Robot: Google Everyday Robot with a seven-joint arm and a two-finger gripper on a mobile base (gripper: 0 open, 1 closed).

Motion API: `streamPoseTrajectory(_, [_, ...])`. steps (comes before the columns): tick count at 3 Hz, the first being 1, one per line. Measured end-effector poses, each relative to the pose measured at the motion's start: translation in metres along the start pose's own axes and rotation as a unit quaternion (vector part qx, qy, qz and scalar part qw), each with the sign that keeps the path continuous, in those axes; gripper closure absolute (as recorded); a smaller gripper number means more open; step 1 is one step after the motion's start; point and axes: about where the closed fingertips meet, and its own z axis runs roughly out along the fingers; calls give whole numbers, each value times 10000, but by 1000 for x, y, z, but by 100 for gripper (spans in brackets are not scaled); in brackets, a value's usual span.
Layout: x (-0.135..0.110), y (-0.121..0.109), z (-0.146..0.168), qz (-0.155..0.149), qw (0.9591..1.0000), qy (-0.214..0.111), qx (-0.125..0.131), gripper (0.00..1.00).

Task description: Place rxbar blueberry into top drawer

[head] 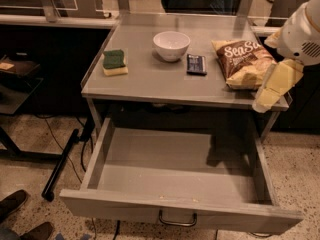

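The rxbar blueberry, a small flat navy bar, lies on the grey tabletop between the white bowl and the chip bag. The top drawer is pulled fully out below the table, its flat bottom bare and its curved metal handle at the front. My gripper, pale yellow under the white arm, hangs at the table's right front corner, right of the bar and in front of the chip bag. It holds nothing that I can see.
A white bowl stands at the back middle of the table. A green-and-yellow sponge lies at the left. A brown-and-yellow chip bag lies at the right. Dark shoes and a black bar are on the floor at the left.
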Motion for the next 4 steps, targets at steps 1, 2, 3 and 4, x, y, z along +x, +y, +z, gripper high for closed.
streamPoseTrajectory(1, [0,-4,3,12,10000,-16,-5,0])
streamPoseTrajectory(2, [-2,1,7,65,9999,-99,-6,0])
streamPoseTrajectory(3, [-33,-26,38,-123,9995,-251,120,0])
streamPoseTrajectory(4, [-64,-54,54,-402,9984,-331,235,0])
